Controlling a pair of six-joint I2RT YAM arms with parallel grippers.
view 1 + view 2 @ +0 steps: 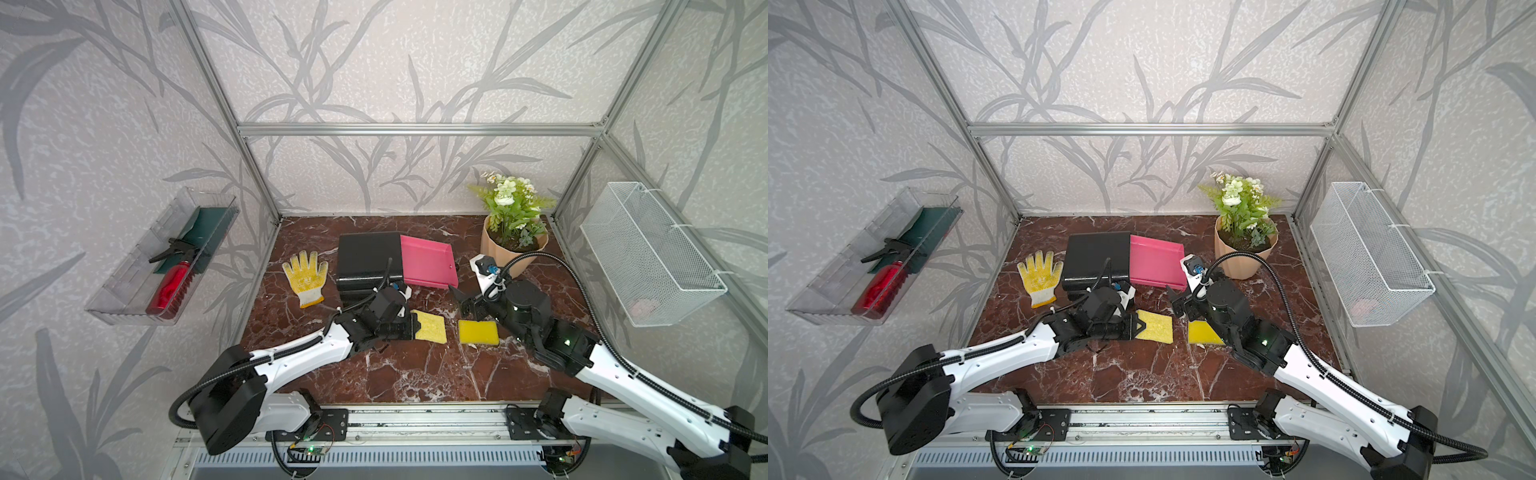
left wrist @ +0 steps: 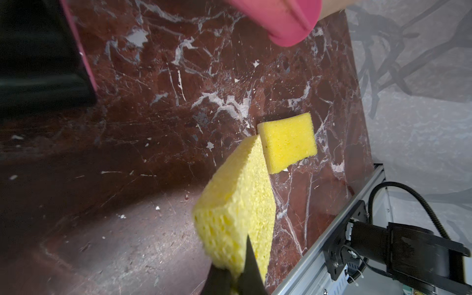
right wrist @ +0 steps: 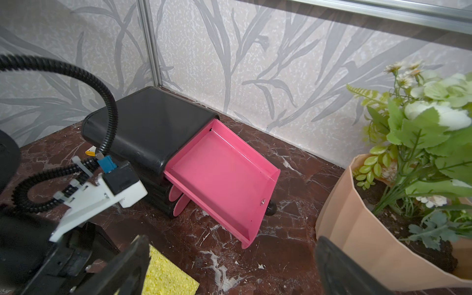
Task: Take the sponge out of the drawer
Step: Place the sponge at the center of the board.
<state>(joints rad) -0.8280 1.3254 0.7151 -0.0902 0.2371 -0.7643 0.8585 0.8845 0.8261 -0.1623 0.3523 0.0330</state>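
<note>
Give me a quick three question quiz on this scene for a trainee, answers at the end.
1. True or false: the pink drawer stands open with nothing showing inside.
2. Which one pinches a sponge: the left hand or the right hand?
3. How many yellow sponges are outside the drawer?
Key: 1 true. 2 left hand, shut on the porous sponge; the right is open. 3 two; the smooth sponge lies on the table.
</note>
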